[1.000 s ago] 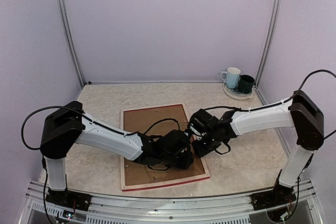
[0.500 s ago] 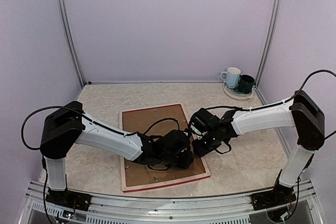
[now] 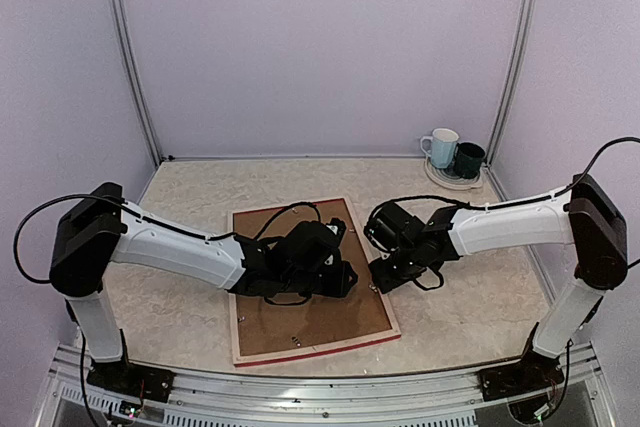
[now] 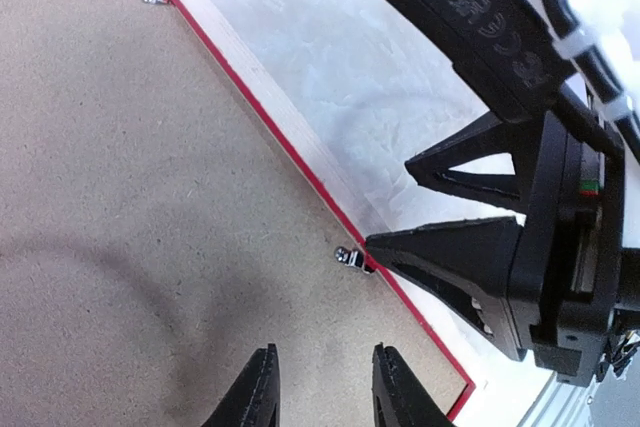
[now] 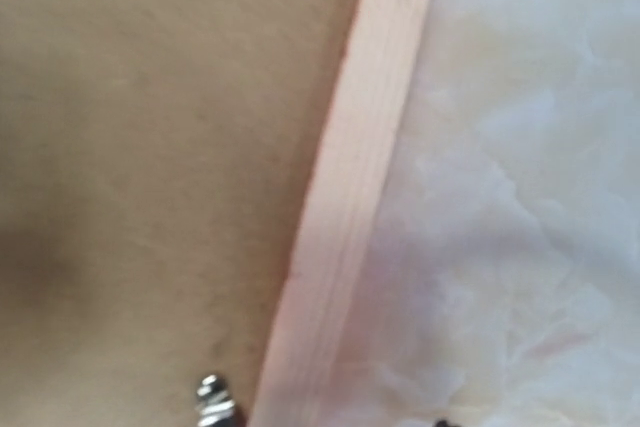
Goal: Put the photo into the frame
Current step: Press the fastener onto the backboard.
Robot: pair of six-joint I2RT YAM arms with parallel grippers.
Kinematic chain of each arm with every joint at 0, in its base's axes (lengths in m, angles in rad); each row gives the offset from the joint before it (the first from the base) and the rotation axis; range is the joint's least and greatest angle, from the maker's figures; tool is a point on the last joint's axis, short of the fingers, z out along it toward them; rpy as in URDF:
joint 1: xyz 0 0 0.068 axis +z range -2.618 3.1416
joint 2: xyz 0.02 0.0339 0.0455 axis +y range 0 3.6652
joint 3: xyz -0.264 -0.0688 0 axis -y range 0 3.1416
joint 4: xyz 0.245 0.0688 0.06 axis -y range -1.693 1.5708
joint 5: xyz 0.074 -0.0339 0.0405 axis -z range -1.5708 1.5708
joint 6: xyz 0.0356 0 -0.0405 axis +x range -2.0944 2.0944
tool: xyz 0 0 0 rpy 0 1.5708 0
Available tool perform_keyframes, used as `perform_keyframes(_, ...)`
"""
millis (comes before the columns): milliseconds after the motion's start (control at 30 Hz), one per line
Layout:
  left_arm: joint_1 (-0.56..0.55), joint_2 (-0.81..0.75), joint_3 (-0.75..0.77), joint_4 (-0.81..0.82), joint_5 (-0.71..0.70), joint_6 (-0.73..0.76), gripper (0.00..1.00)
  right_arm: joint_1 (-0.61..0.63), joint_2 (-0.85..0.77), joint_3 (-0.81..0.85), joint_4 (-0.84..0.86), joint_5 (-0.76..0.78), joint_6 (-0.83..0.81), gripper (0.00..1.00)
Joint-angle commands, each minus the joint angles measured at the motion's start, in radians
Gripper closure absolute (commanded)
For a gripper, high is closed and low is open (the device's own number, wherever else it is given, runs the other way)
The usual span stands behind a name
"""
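Both left end effector [image 4: 325, 359] and CE-marked right end effector [image 4: 390, 205] stand slightly parted, empty; the frame [image 3: 312, 349] runs lengthwise near-far.

Brown board [image 3: 305, 322] lies on the marble surface [image 3: 470, 297], under the left pincer [image 4: 322, 372]. A metal tab [image 4: 348, 257] sits just beside the right pincer [image 4: 388, 203]. White mug [image 3: 440, 146] and dark mug [image 3: 468, 158] stand on a plate [image 3: 452, 183], well beyond it.
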Motion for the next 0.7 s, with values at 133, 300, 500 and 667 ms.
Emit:
perform_keyframes(133,-0.044,0.026,-0.049,0.033,0.033,-0.027,0.67,-0.004,0.080,0.004,0.018,0.039,0.003,0.52)
perform_keyframes(300,-0.059,0.061,-0.045,0.054,0.058,-0.041,0.67,-0.003,0.120,0.029,-0.009,0.062,-0.009,0.52)
perform_keyframes(500,-0.061,0.094,-0.032,0.032,0.054,-0.055,0.71,0.003,0.153,0.048,-0.051,0.122,-0.003,0.52)
perform_keyframes(667,-0.061,0.133,-0.003,-0.004,0.038,-0.071,0.73,0.025,0.169,0.072,-0.111,0.128,-0.003,0.53)
